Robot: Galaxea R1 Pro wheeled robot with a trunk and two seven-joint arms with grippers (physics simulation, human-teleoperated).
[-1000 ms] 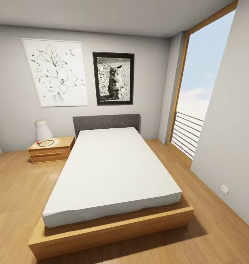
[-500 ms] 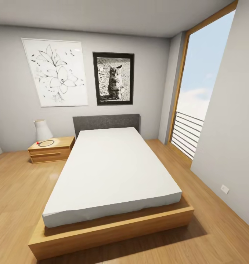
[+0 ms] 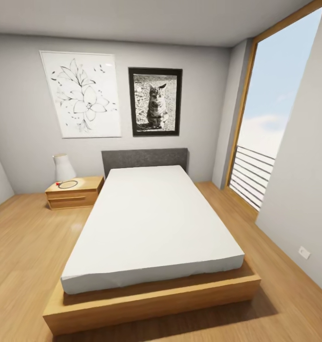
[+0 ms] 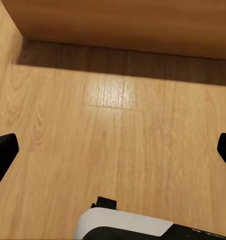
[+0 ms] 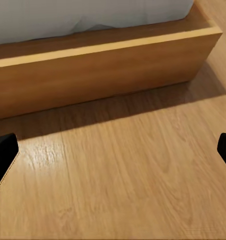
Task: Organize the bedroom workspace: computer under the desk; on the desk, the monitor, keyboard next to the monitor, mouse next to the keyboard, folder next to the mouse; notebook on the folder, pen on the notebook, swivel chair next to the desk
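Bed [image 3: 151, 223], white mattress, wooden frame; nightstand [image 3: 74, 192] with lamp [image 3: 64, 167] beside; two framed pictures [image 3: 156, 101] on wall.

Your left gripper [image 4: 113, 147] and right gripper [image 5: 113, 150] are both hanging with fingers spread wide, gripping nothing.

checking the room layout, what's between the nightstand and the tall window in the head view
The bed lies between them: white mattress on a wooden frame, grey headboard against the wall. The nightstand stands at its left, the window at its right, with bare wooden floor around it.
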